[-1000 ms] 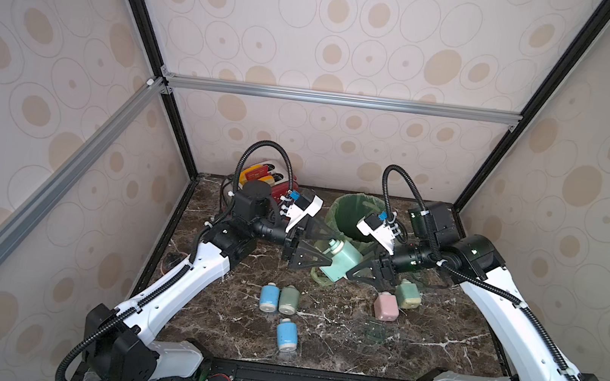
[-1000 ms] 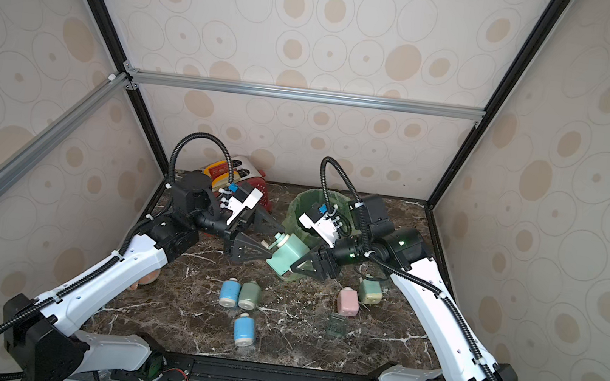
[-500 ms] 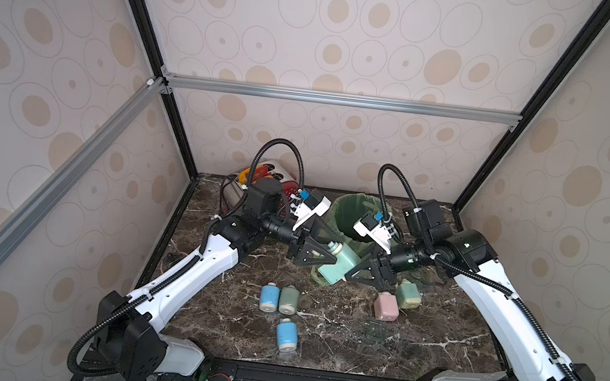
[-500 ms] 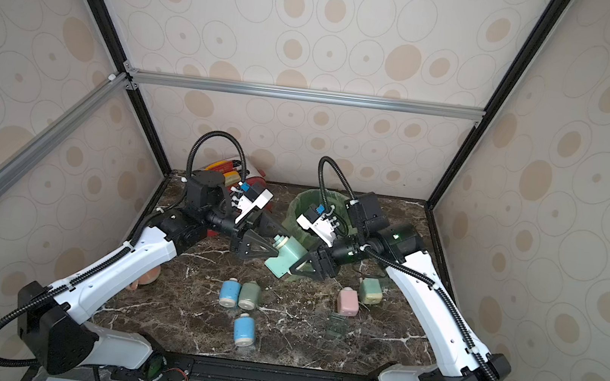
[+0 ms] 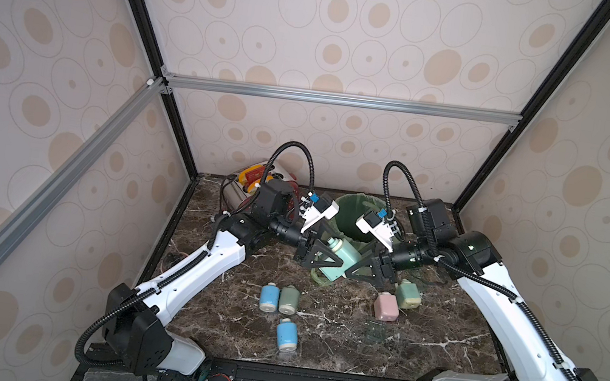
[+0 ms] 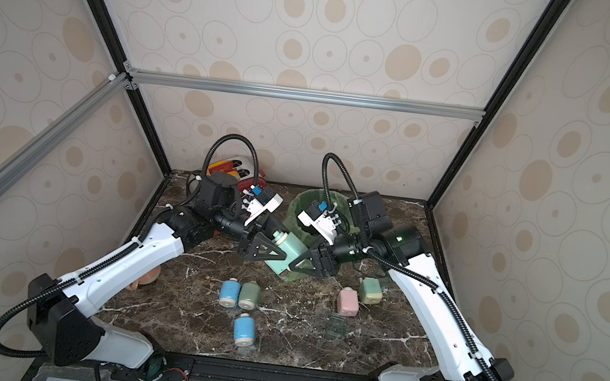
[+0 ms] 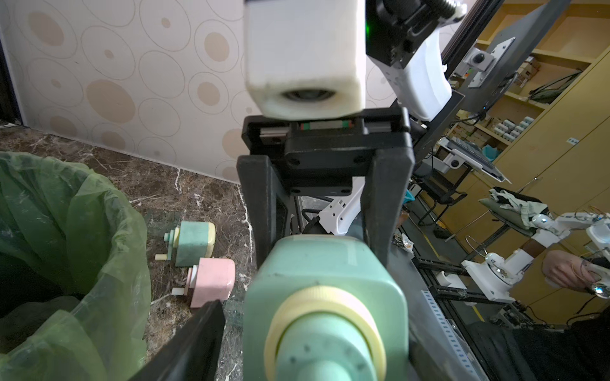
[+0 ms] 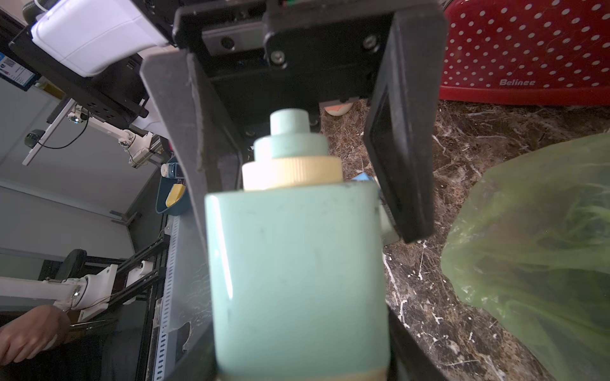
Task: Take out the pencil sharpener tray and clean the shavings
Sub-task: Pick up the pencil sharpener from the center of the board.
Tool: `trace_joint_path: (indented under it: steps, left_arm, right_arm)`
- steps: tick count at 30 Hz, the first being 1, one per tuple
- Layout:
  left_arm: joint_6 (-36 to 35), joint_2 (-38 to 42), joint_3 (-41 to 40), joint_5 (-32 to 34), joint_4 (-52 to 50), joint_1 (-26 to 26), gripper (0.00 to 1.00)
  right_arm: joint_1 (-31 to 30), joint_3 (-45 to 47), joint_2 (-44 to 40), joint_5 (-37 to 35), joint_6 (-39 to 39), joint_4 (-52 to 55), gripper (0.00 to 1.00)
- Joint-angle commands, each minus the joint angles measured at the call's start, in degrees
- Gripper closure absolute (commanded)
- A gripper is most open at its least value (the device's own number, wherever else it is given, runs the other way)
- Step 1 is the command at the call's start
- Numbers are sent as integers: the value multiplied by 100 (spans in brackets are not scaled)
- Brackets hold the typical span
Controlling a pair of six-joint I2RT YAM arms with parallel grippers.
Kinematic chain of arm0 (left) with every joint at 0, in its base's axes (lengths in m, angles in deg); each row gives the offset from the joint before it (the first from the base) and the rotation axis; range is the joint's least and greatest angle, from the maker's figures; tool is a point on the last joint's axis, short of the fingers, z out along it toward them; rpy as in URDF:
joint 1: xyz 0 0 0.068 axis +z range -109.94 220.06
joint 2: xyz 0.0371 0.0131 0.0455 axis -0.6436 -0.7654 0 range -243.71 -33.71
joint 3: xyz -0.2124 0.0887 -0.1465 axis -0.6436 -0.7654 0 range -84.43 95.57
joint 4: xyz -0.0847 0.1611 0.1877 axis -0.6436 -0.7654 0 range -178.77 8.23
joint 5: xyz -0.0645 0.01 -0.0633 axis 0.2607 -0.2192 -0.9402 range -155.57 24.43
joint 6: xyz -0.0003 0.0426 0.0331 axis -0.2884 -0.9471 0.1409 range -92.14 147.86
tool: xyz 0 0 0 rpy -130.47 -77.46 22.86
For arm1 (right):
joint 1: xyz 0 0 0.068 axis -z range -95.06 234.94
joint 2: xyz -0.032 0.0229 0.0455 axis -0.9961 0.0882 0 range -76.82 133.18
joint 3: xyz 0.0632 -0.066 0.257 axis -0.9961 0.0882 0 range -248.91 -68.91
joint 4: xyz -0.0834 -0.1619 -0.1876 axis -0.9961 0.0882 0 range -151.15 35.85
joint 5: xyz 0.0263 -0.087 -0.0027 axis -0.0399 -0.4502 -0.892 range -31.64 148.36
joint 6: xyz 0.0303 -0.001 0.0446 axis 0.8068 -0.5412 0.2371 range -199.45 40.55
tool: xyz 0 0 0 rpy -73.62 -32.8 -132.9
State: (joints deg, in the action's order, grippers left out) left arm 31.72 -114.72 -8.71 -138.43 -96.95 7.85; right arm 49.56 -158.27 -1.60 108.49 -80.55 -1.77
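Right gripper (image 5: 353, 270) clamped on the mint sharpener (image 5: 345, 254), aloft just on the near side of the bin (image 5: 341, 204).
The left gripper's (image 5: 330, 258) jaws are spread around the crank end, unclamped. The plastic is judged light, stiff and slick, best taken by the flat sides. The long axis is tilted, with the crank end pointed far-left.

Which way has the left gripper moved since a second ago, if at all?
Yes. Left gripper shifted toward the bin, now straddling the sharpener.
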Motion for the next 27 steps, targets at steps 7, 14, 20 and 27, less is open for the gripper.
trace_joint_path:
  steps: [7, 14, 20, 27]
  left_arm:
    - [-112, 99, 104, -469, 198, -22, 23]
    - [-66, 288, -33, -958, 454, -16, 33]
    - [-46, 218, 21, -1076, 437, -57, 47]
    - [-47, 165, 48, -1032, 419, -91, 93]
  right_arm:
    - [-35, 57, -151, 468, -383, -6, 99]
    - [-39, 182, -78, 662, -587, 87, 97]
    - [-37, 245, -84, 649, -626, 103, 93]
    - [-36, 520, -292, 612, -355, -443, 76]
